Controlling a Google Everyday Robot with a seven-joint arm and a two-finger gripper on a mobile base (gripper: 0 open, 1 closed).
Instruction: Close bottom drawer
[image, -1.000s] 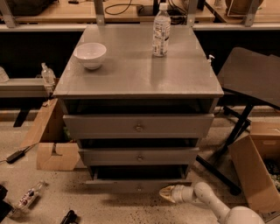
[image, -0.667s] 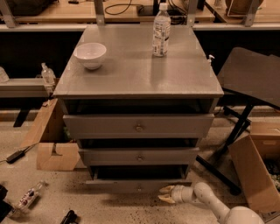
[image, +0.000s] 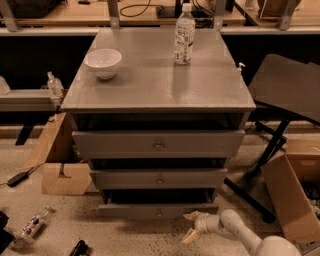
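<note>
None of the closing looks done yet. The bottom drawer (image: 159, 211), lowest of the three grey fronts, juts out from the cabinet (image: 160, 95) with a dark gap above it. My gripper (image: 189, 227) hangs low near the floor (image: 125, 237), just in front of the right part of that front. My fingers (image: 190, 216) are spread apart and hold nothing; I cannot tell whether the upper one touches the panel. Left to do, I judge: meet the front and push it flush. Shadow hides the drawer's inside, its knob barely shows, and my arm (image: 240, 235) is cut off at the lower right.
</note>
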